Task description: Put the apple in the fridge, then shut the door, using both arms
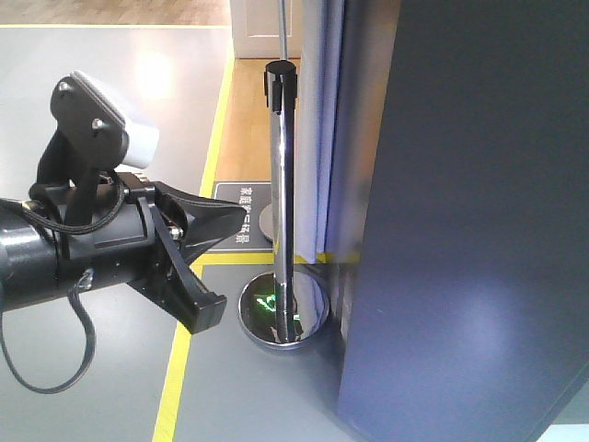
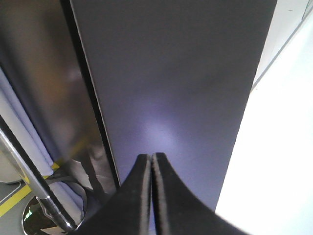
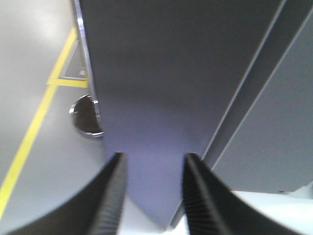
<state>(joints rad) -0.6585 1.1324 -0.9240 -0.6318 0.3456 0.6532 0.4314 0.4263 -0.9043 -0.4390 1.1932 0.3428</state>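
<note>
Grey floor (image 1: 110,387); the door (image 1: 479,212) hides the fridge interior and apple.

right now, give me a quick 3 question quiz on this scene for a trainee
1. True or false: the left gripper is open.
2. Which of these shows in no view? A: the post. B: the apple. C: the yellow line.
3. Fill in: the right gripper is ____.

Key: 1 false, its fingers are pressed together. 2 B. 3 open.
</note>
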